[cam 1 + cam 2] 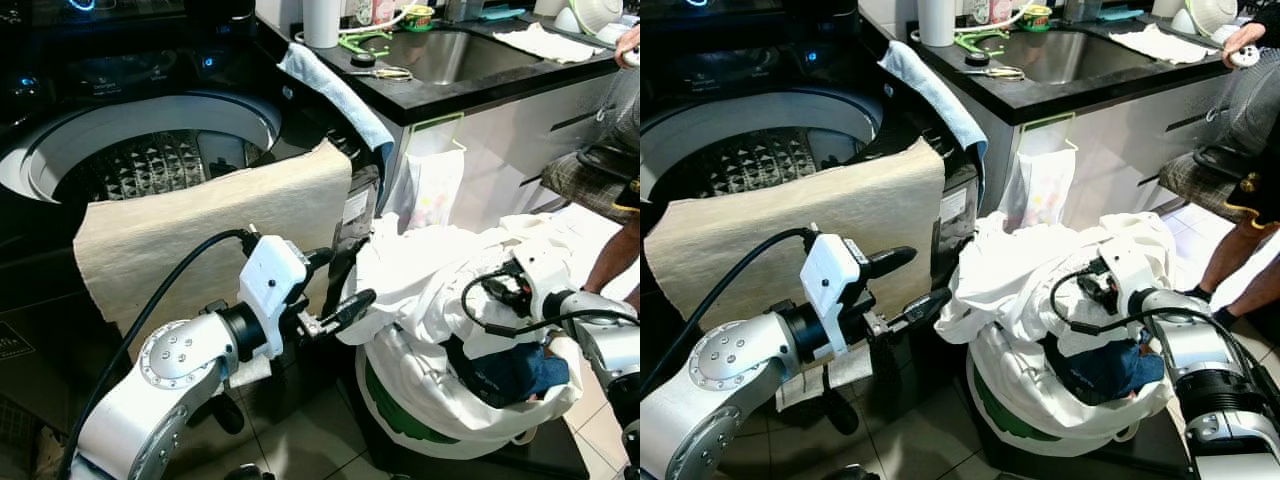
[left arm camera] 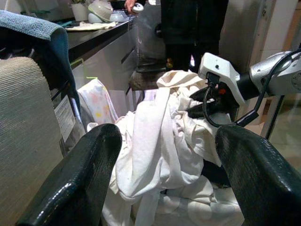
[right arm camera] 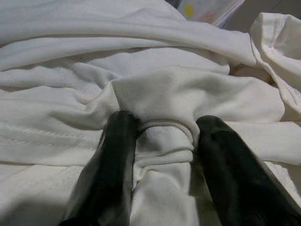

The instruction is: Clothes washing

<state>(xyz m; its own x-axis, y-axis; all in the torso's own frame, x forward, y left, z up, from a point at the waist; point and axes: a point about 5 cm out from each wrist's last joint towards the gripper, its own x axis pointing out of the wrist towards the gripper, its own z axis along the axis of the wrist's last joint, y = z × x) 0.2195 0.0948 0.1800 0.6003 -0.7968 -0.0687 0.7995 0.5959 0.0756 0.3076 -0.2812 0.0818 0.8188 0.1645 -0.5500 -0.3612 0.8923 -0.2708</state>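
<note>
A heap of white clothes (image 1: 425, 265) fills a white laundry basket (image 1: 420, 415) on the floor, with a dark blue garment (image 1: 512, 372) tucked at its right side. My right gripper (image 3: 162, 129) is shut on a bunched fold of a white garment (image 3: 164, 94) on top of the heap; its wrist (image 1: 545, 270) rests on the heap's right side. My left gripper (image 1: 345, 287) stands open just left of the heap, fingers (image 2: 89, 174) spread wide and holding nothing. The top-loading washing machine's drum (image 1: 150, 165) lies open behind it.
A beige towel (image 1: 215, 225) hangs over the washer's front edge and a blue towel (image 1: 335, 95) over its right side. A black counter with a sink (image 1: 450, 55) runs behind the basket, a plastic bag (image 1: 432, 190) hanging below. A person (image 1: 600, 170) stands at the right.
</note>
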